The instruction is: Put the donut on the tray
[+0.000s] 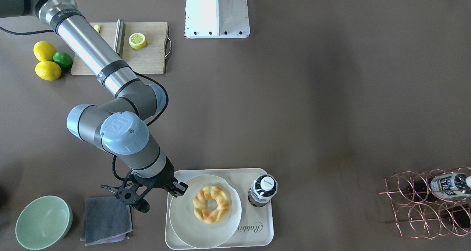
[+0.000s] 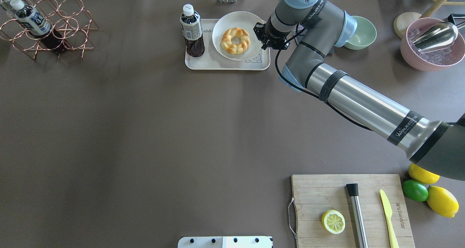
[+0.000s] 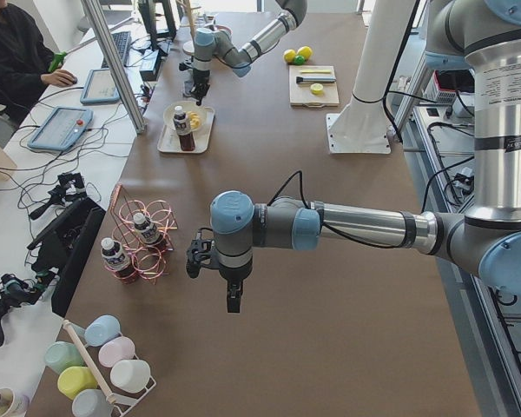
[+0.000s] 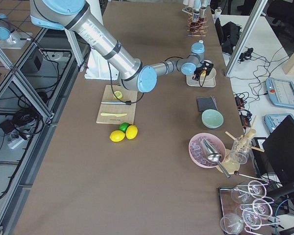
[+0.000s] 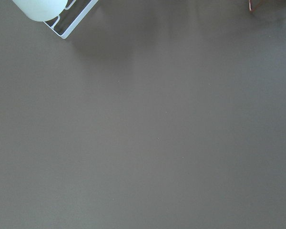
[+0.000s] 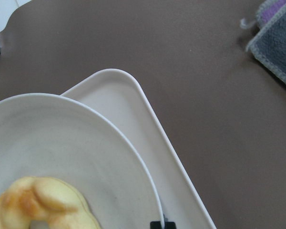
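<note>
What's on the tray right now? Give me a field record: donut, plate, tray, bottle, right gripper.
donut: lying flat on the plate, untouched
plate: round, off-white, resting on the tray
tray: cream, holds plate and bottle
bottle: upright on the tray, beside the plate
right gripper: at the plate's rim, a fingertip on each side of it, clear of the donut; jaws' state unclear
</note>
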`<control>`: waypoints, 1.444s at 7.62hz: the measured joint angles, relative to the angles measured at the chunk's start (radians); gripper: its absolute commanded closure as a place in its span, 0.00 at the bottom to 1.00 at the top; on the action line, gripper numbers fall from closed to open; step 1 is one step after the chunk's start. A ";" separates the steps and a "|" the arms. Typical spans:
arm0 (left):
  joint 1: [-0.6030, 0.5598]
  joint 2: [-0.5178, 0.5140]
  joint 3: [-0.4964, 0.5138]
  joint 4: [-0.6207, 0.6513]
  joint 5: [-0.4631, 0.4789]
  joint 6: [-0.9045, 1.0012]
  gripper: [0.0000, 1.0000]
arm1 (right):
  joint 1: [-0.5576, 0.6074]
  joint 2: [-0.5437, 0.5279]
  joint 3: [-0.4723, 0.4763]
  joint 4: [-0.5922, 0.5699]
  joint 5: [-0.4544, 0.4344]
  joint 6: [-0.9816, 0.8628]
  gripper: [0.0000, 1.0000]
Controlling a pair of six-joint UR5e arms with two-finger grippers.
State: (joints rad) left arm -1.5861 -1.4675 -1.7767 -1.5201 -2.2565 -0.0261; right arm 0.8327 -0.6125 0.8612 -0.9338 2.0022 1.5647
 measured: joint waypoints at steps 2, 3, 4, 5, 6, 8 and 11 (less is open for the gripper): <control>0.000 -0.001 0.000 0.000 0.000 0.000 0.02 | 0.004 0.000 0.003 0.005 0.002 0.017 0.00; 0.000 -0.001 0.000 0.000 0.000 0.000 0.02 | 0.008 -0.002 0.011 0.004 0.007 0.018 0.00; 0.000 -0.001 0.000 0.000 0.000 0.000 0.02 | 0.014 -0.008 0.029 0.002 0.017 0.018 0.00; 0.000 -0.001 0.000 0.000 0.000 0.000 0.02 | 0.024 -0.028 0.067 -0.003 0.046 0.018 0.00; 0.000 0.001 0.000 0.000 0.000 0.000 0.02 | 0.035 -0.079 0.151 -0.027 0.083 0.017 0.00; 0.000 0.005 0.000 0.000 0.001 0.001 0.02 | 0.051 -0.219 0.398 -0.138 0.126 -0.004 0.00; -0.004 0.012 -0.003 0.000 0.002 0.003 0.02 | 0.068 -0.419 0.759 -0.399 0.128 -0.120 0.00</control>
State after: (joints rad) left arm -1.5903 -1.4556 -1.7800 -1.5202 -2.2550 -0.0234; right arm 0.9003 -1.0312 1.6197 -1.3332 2.1299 1.4443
